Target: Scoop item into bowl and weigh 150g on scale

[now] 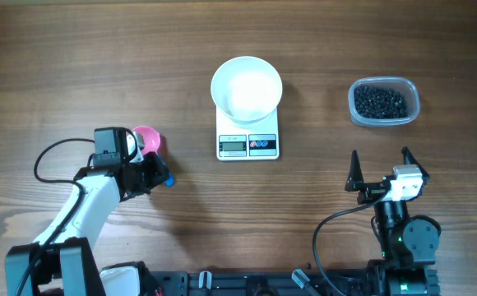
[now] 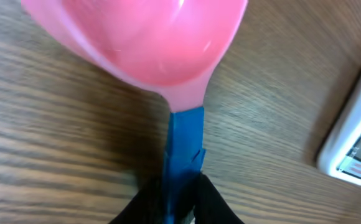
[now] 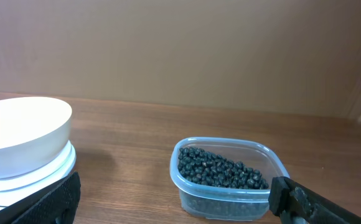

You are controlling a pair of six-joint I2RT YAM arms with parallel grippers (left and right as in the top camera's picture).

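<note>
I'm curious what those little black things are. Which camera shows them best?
The right wrist view: the black beads sit close, individually visible in their clear tub. Overhead shows them as a small dark mass. The left wrist view misses them entirely.

Scale (image 1: pixel 247 145) digits seem too small; scoop (image 2: pixel 149 43) top cropped.

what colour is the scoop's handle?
Blue handle on a pink scoop; it shows best in the left wrist view.
</note>
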